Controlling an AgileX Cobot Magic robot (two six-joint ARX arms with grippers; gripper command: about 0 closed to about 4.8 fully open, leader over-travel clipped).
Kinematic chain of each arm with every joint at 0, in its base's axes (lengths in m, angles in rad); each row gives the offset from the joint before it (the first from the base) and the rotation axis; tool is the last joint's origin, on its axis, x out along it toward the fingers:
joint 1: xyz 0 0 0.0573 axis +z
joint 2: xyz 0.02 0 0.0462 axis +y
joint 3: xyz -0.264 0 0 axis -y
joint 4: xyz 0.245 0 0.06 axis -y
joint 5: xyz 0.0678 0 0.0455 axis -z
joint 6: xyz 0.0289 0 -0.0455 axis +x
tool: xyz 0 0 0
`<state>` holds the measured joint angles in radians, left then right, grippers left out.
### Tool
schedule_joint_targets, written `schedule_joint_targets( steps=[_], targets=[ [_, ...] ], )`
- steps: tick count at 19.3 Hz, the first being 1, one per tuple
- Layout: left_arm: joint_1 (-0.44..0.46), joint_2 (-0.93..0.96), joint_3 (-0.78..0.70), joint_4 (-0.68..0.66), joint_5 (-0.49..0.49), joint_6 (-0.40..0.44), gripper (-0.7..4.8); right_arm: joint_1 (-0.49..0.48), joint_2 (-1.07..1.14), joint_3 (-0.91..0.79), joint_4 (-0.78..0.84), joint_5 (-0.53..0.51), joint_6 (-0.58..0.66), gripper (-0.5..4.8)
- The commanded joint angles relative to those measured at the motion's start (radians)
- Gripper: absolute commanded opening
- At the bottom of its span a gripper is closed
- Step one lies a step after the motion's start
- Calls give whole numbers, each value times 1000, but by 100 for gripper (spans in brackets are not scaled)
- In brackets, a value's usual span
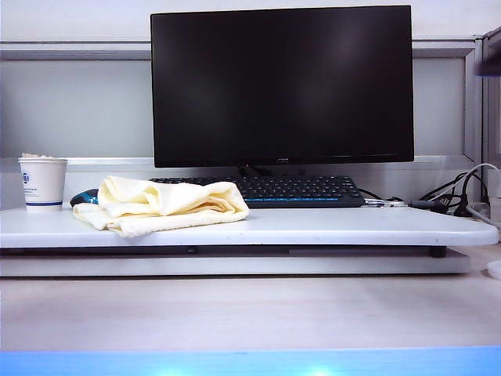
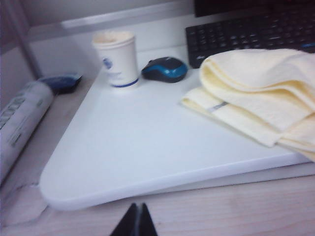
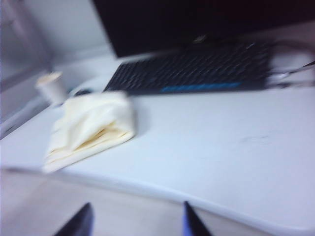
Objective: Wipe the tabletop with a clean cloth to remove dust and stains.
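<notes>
Exterior view shows the tabletop (image 1: 329, 227), a white board raised on the pale wood desk (image 1: 235, 313), with the cloth (image 1: 160, 205) lying bunched and folded on its left part, just in front of the left end of the keyboard (image 1: 297, 190). Only a blurred bit of an arm appears in this view, at the upper right edge. A paper cup (image 1: 42, 182) stands at the far left corner of the board, a blue mouse (image 2: 165, 69) sits between it and the cloth, and the monitor (image 1: 282, 84) fills the back.

Left wrist view has the left gripper (image 2: 134, 222) hanging off the near left corner of the board, over the desk, its two fingers pressed together and holding nothing. Right wrist view, which is blurred, has the right gripper (image 3: 135, 221) off the near edge of the board, its fingers standing apart with nothing between them; the cloth (image 3: 88, 129) lies ahead of it and to the left, well clear of the fingertips.

As I judge it, the wiping has not begun: the cloth is untouched in a heap, neither claw is on it, and faint marks show on the bare board right of the cloth. Grasping the cloth and sweeping the whole board are left to do.
</notes>
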<state>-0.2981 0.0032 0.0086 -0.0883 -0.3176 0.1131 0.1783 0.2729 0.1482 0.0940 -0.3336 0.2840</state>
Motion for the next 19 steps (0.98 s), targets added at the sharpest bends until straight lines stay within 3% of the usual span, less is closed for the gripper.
schedule_joint_targets(
  steps=[1,5,8,10,11,19],
  targets=[
    [2,0,-2,21,30,23,-6,60,182,81,112,0,4,260],
    [2,0,-2,38,34,31,-6,132,471,261,177,-15,29,331],
    [2,0,-2,42,48,37,-6,142,682,435,176,-107,85,344],
    [2,0,-2,45,45,37,-6,142,813,554,176,-154,138,422],
    [2,0,-2,46,46,37,-6,142,853,591,176,-170,139,434],
    [2,0,-2,53,51,37,-6,143,1078,745,171,-283,169,436]
  ],
)
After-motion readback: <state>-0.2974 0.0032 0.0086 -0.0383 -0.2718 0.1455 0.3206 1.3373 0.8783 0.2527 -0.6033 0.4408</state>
